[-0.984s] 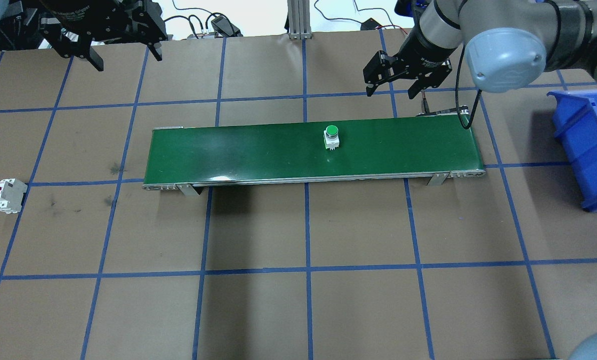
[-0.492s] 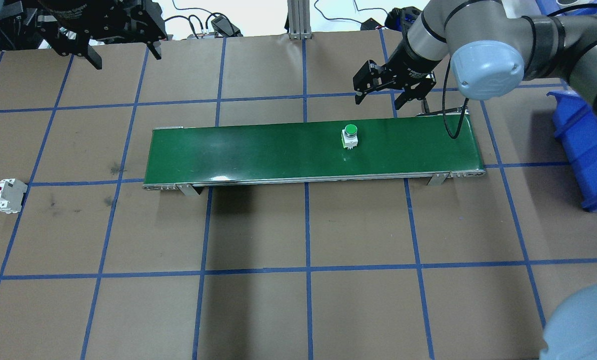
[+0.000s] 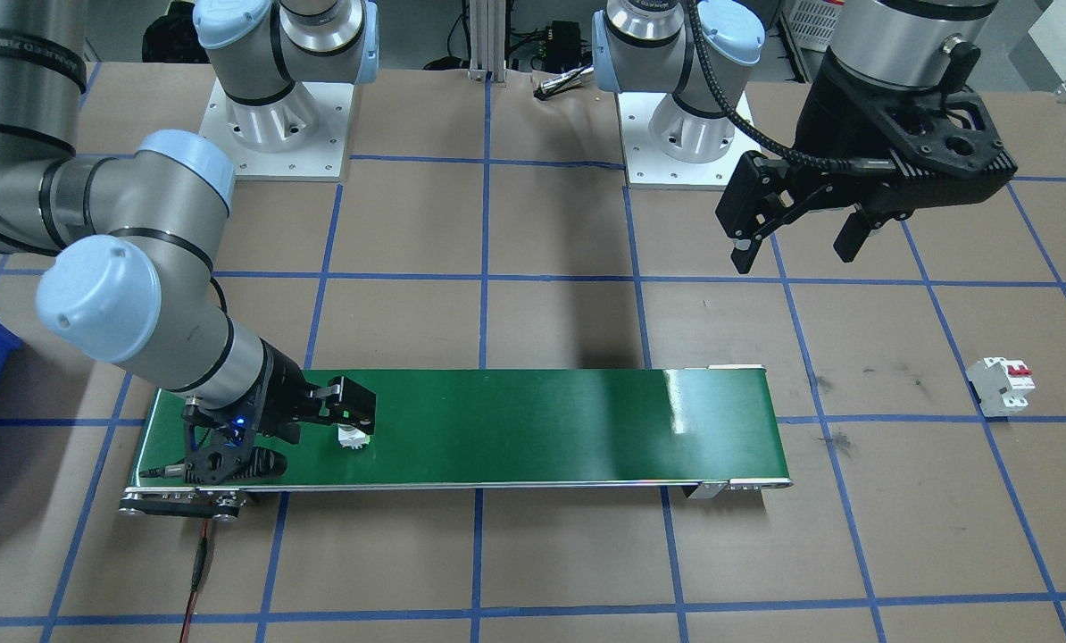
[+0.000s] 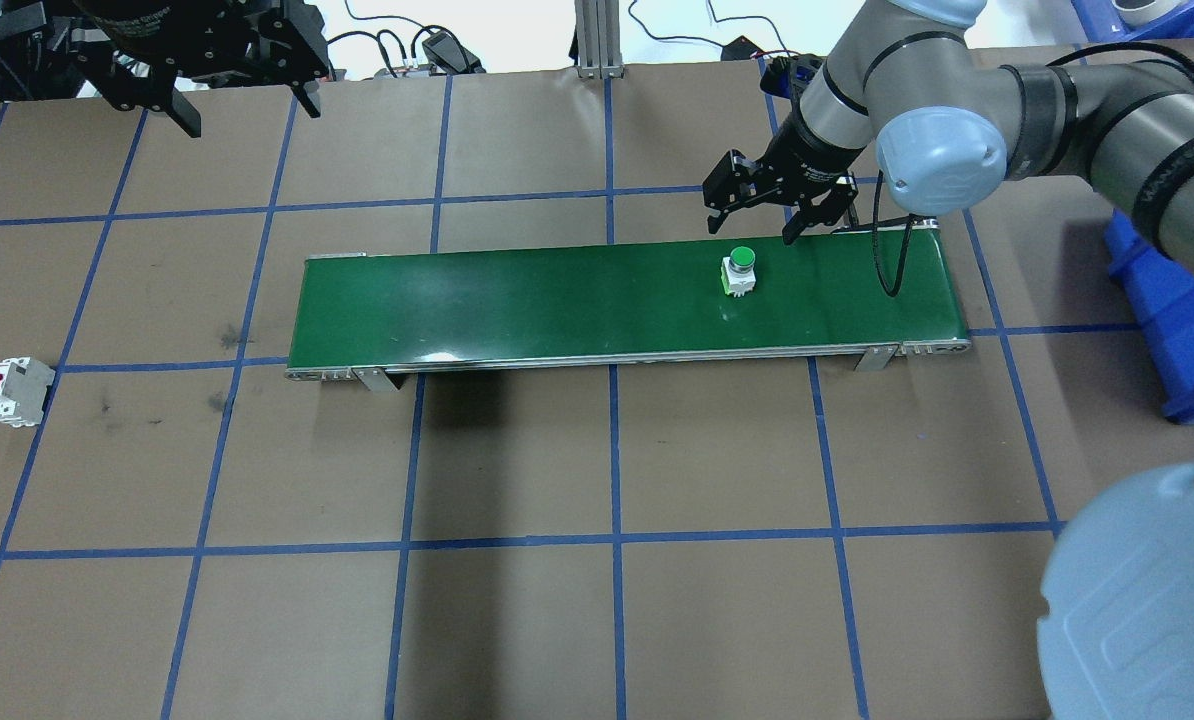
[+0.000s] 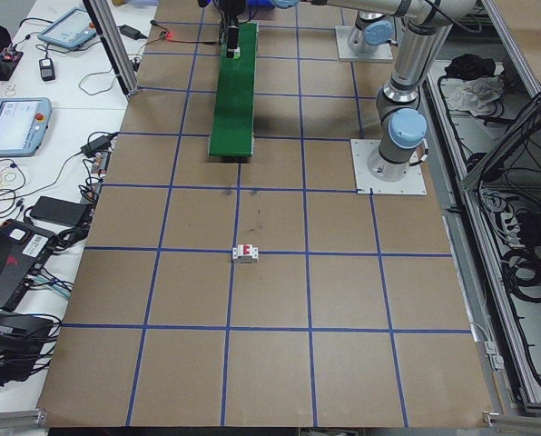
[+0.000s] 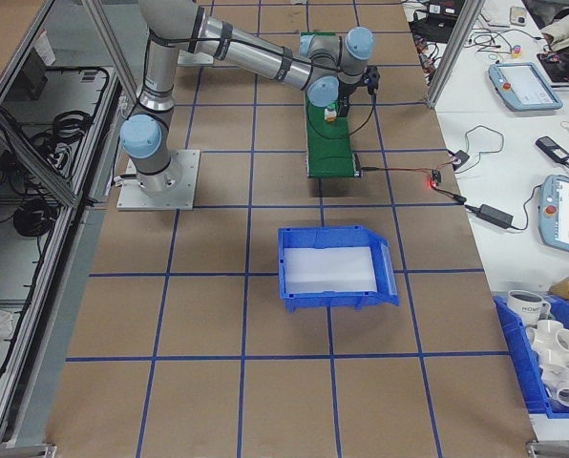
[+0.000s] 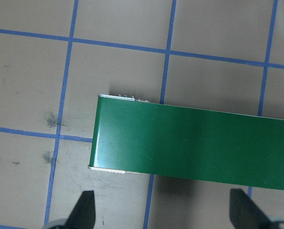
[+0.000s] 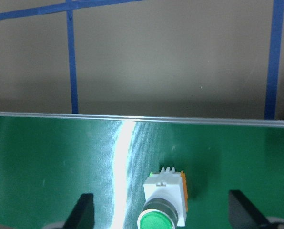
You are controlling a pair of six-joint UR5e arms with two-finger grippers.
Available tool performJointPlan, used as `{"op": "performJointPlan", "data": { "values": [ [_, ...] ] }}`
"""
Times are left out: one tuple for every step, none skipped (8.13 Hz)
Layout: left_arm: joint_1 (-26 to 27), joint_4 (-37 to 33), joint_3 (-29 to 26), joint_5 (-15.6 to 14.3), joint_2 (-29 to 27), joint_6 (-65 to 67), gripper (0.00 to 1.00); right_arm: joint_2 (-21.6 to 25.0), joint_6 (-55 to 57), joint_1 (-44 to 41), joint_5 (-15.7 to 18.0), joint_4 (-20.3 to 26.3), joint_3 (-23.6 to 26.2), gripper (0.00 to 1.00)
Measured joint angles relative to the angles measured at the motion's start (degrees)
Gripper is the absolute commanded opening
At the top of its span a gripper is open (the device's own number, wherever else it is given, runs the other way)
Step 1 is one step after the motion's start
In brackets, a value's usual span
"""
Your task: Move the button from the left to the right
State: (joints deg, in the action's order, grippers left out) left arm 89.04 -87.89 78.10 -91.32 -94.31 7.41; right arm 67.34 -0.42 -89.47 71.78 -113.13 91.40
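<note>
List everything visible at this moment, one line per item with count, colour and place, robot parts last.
button: one, green cap on a white body, upright on the belt toward the robot's right end.
conveyor belt: one, green with metal frame, across the table's middle.
circuit breaker: one, white-grey with red levers, on the table far to the robot's left.
bin: one, blue, on the table past the belt's right end.
table: one, brown with blue tape grid.
left gripper: one, black, jaws open, raised above the table's left side.
right gripper: one, black, jaws open, poised over the button.
</note>
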Motion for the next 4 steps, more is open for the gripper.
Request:
{"op": "performJointPlan", "data": {
  "values": [
    [0.0,0.0,0.0,0.0,0.0,0.0,1.0,-0.9,-0.2,0.0,1.3,0.0,0.4,1.0],
    [0.0,0.0,0.0,0.0,0.0,0.0,1.0,-1.6,-0.4,0.0,3.7,0.0,0.7,1.0],
    [0.0,0.0,0.0,0.0,0.0,0.0,1.0,-1.9,-0.6,0.0,6.4,0.0,1.2,0.72],
    [0.0,0.0,0.0,0.0,0.0,0.0,1.0,-2.1,-0.6,0.0,8.5,0.1,1.8,0.43]
  ]
}}
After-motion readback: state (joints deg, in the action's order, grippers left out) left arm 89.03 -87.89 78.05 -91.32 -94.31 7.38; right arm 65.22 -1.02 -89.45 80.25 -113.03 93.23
